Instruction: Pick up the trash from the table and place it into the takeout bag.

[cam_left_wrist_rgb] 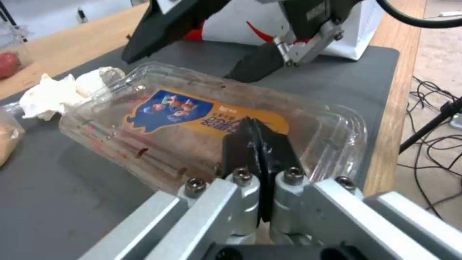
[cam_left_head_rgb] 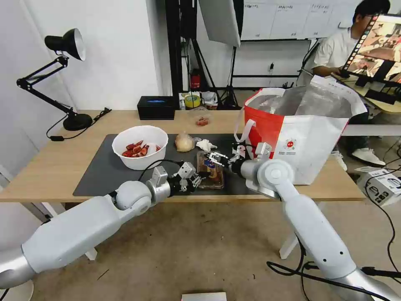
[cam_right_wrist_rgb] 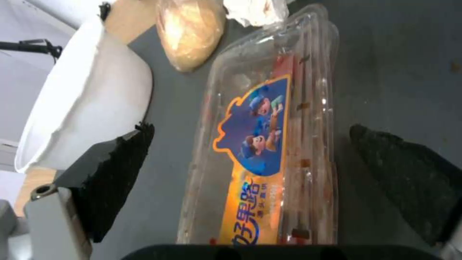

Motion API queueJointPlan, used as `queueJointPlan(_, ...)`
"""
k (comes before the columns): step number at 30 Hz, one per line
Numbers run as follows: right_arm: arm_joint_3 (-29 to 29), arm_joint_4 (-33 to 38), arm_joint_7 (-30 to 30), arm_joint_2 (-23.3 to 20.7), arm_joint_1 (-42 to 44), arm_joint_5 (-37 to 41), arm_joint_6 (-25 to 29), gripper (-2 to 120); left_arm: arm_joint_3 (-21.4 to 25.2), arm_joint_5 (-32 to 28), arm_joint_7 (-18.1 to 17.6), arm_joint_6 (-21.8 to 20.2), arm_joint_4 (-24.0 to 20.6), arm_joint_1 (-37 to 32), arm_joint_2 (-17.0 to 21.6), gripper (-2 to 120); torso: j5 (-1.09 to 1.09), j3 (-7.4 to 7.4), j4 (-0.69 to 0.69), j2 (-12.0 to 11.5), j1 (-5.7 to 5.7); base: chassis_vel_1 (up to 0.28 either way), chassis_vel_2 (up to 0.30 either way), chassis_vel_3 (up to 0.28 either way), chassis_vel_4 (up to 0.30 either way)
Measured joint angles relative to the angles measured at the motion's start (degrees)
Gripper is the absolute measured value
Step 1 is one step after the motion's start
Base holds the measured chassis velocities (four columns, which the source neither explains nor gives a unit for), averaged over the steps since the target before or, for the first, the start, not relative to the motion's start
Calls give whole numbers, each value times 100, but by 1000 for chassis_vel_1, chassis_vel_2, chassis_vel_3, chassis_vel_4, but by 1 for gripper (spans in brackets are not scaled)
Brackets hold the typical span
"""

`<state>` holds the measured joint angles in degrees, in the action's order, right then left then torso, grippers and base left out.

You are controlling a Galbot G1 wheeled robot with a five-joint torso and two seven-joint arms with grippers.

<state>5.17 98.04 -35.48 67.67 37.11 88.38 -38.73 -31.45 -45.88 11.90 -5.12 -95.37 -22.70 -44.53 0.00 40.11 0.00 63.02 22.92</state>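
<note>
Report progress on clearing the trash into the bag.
Done: nothing visibly bagged. In hand: open right pincer straddles the clear hinged plastic tray; shut left pincer at its near end. Left: white round bowl, beige wrapped lump, crumpled white tissue.

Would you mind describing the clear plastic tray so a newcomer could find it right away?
On the desk's dark mat, look left of the white-and-red bag, between the two hands. The tray lies flat near the front edge, in front of the tissue. Nothing else there is see-through with a blue-and-orange cartoon label.
</note>
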Motion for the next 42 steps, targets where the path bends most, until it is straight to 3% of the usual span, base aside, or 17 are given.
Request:
queueJointPlan(26,-274,-392,-36,162,-315,50,-268,99,-20,-2,18,107,40,32,-17,0,0,0,0,0,-1,0,0,0,0)
queueJointPlan(31,-283,-469,-57,148,-329,110,-268,85,-25,-2,18,110,10,0,-15,0,1,0,1,0,-1,0,0,0,0)
queueJointPlan(32,-282,-484,-72,133,-324,117,-269,76,-24,-2,15,111,-13,-15,-15,0,0,0,0,0,-1,0,0,0,0)
queueJointPlan(35,-268,-497,-74,112,-314,118,-268,66,-25,-2,8,111,-29,-21,-14,0,0,0,1,0,-1,0,0,0,0)
queueJointPlan(39,-246,-512,-71,93,-309,118,-268,58,-25,-2,6,112,-29,-10,-14,0,0,0,1,0,-1,0,0,0,0)
queueJointPlan(42,-230,-531,-62,61,-287,121,-264,42,-24,-12,2,112,-42,34,-15,0,0,0,0,0,-1,0,0,0,0)
